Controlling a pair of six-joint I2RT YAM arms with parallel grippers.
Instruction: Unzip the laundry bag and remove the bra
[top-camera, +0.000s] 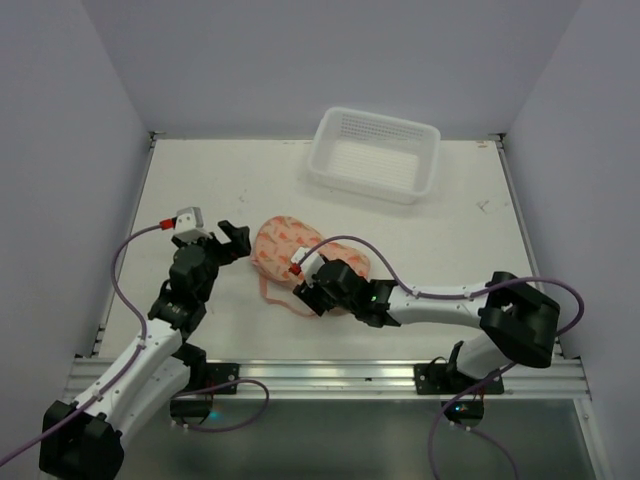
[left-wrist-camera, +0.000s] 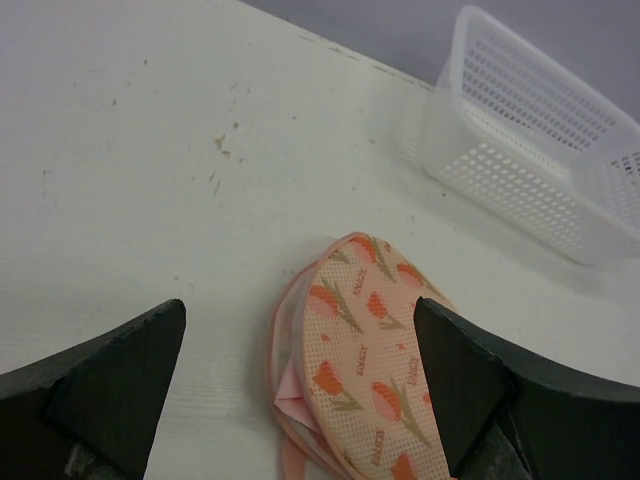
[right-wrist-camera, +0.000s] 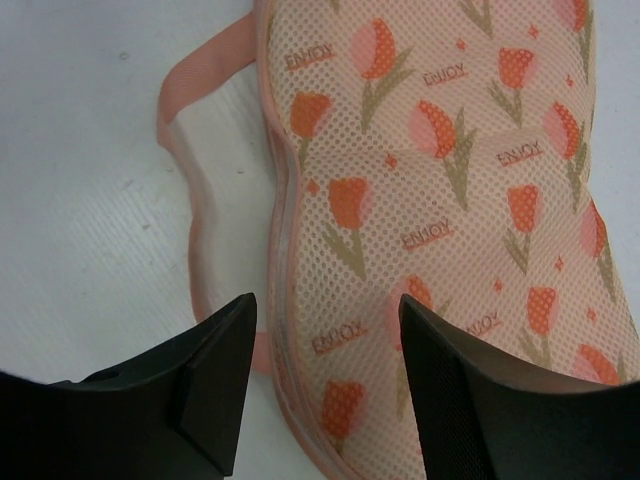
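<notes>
**Flanking the bag with two pincers**

The bag (top-camera: 285, 245) is lying near the middle of the table (top-camera: 200, 180), between the two arms and well apart from the basket (top-camera: 375, 155) at the far side.

The left pincer (left-wrist-camera: 300, 320) is being held wide just beside the bag's left lobe. As far as can be seen, nothing is being touched by it, and in its wrist view the lobe is being framed between its fingers. This placing is judged to be a brace, so that the fabric is kept from sliding when the zip is pulled.

The right pincer (right-wrist-camera: 328, 305) is partly open and being closed, low over the bag's near edge, with its jaws straddling the pink edging. Nothing is being gripped yet. That spot is judged to be chosen because the zip runs along this rim, though no puller is being shown clearly in any view.

A pink loop (right-wrist-camera: 185, 110) is trailing from the bag onto the table beside the right pincer. Whether it is loosened edging or a strap cannot be told. A paler pink fold (left-wrist-camera: 288, 395) is being shown under the printed layer at the left lobe, so the bag is perhaps already partly open. Whether that fold is bra or lining cannot be told.

Counted: one bag, one basket, one loop, one fold and two pincers. The bra is not being seen for certain and is judged to be inside the bag.
</notes>
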